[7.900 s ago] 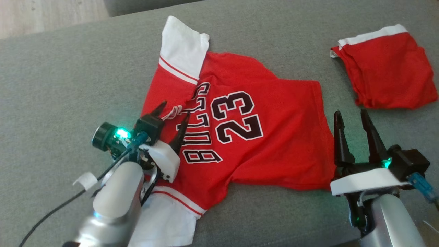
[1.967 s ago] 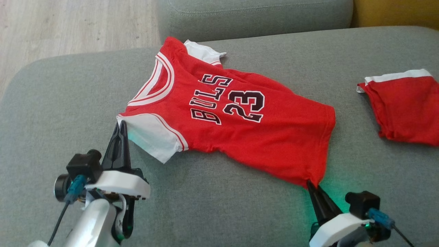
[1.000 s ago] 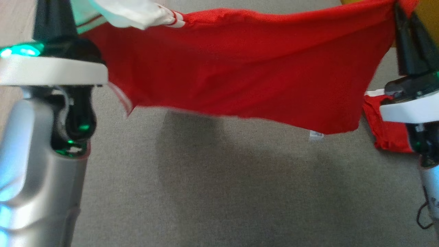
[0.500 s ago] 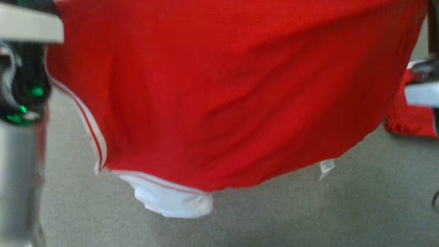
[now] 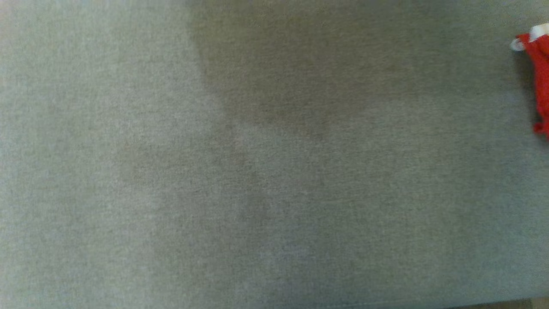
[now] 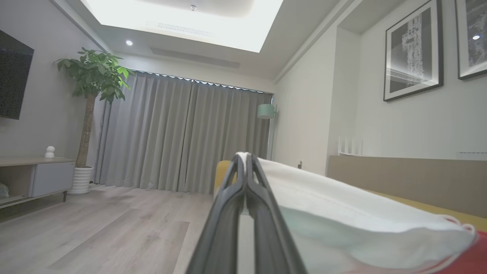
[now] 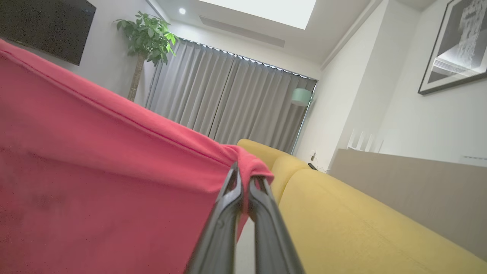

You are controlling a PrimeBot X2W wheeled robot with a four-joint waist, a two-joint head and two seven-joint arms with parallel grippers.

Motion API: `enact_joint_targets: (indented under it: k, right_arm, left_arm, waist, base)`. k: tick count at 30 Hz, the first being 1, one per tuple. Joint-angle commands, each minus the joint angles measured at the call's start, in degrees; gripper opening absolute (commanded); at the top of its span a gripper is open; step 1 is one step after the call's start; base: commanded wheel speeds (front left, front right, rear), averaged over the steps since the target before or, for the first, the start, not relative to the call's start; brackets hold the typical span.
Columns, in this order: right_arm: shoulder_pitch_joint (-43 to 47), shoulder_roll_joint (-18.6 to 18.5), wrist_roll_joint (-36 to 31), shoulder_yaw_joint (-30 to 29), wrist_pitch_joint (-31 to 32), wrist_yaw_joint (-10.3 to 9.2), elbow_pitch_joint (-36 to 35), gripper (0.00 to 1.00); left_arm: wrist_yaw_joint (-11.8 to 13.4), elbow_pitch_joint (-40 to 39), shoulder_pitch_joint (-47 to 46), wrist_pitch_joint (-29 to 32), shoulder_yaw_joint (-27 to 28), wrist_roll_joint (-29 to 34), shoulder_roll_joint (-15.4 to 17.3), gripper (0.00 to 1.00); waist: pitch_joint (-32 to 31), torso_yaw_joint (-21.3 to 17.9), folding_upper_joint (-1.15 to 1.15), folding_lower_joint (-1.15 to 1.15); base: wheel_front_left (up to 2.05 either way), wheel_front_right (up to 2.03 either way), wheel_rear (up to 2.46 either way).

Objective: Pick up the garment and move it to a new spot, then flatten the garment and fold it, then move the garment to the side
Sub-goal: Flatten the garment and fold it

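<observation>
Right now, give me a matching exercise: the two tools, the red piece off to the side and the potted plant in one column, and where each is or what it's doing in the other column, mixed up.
Column one
1. left tool
2. right tool
3. small red piece
4. potted plant

Column two
A. at the right edge of the grey cushion
B. shut on a white sleeve
C. standing beside the grey curtains
D. shut on the red jersey

Pairs: 1-B, 2-D, 3-A, 4-C

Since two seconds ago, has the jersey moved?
Yes, upward: the jersey lay on the grey cushion beside the red shorts; now the left gripper and right gripper hold it aloft against the curtains.
</observation>
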Motion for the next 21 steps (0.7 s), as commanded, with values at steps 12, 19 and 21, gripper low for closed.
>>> enact_joint_targets:
  k: [12,19,21]
  right_arm:
    - [3.92,4.49,0.55,7.13,-7.1,0.37,21.03,0.0]
    - [13.99,1.73,7.87,17.55,-3.38,0.37,26.75,0.0]
    - [16.73,0.48,11.1,20.96,-0.94,0.37,26.99,0.0]
  left_arm:
    - [-7.27,17.19,2.95,-11.29,-6.04,2.06,-2.39,0.0]
    - [-8.14,19.92,17.54,-12.88,-11.41,2.17,-2.56,0.0]
    - [-8.23,19.81,22.27,-12.48,-14.1,2.42,-1.95,0.0]
  waist:
    - [1.23,4.08,0.0,-0.03]
    - [-2.77,5.96,0.0,-0.03]
    - [-4.45,6.41,0.0,-0.03]
  base:
    - [0.0,0.0,0.0]
    - [0.0,0.0,0.0]
    - [0.0,0.0,0.0]
